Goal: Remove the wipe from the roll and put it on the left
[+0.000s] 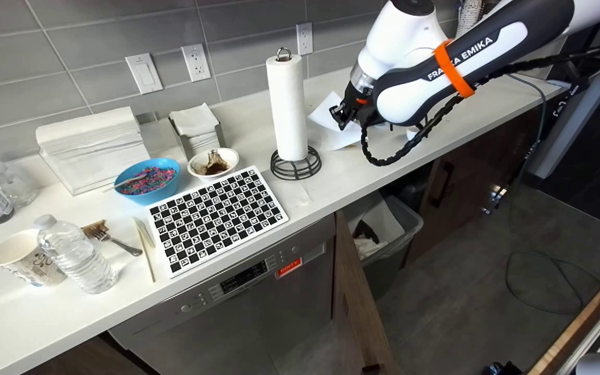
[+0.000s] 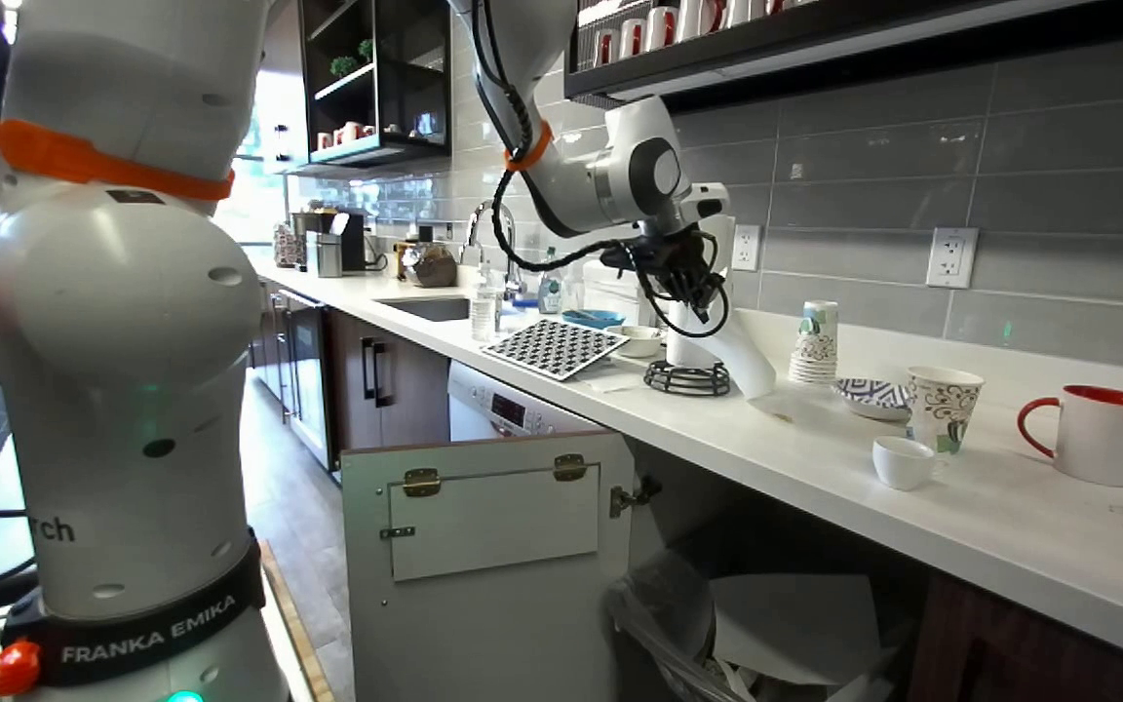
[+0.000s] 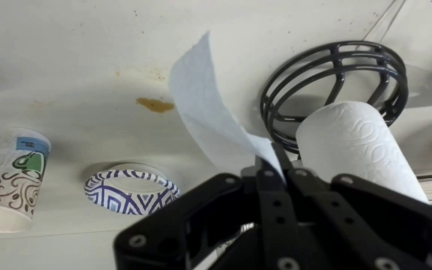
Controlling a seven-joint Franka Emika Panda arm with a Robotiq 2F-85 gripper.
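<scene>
- A Franka arm [image 1: 487, 49] reaches in from the right over a pale kitchen counter [image 1: 339, 179]; right and left here are as I stand facing the gray tiled wall [image 1: 248, 41].
- Its black gripper [image 3: 274, 159] is clenched on the wipe [image 3: 201, 101], one thin white paper towel sheet. The jaws pinch it, and the loose part droops and curls.
- The wipe hangs just to the right of the roll [image 1: 288, 109], seen so in both exterior views. Whether its lowest end touches the counter, I cannot tell.
- The roll stands upright on a round, dark wire base [image 3: 335, 90].
- Done, as I judge it: the sheet is off the roll. No join between the two shows, though the gripper hides part of the sheet.
- Left to do: carry the wipe to the left, lay it down and let go. That half looks undone; the exact spot meant is not clear to me.
- To the left of the roll lie a black-and-white checkered board [image 1: 219, 219] and, beyond it, a blue bowl [image 1: 159, 195].
- To the right of the wipe are a blue-and-white patterned paper bowl [image 2: 873, 398], a printed paper cup [image 2: 947, 405] and a red-lined white mug [image 2: 1103, 439].
</scene>
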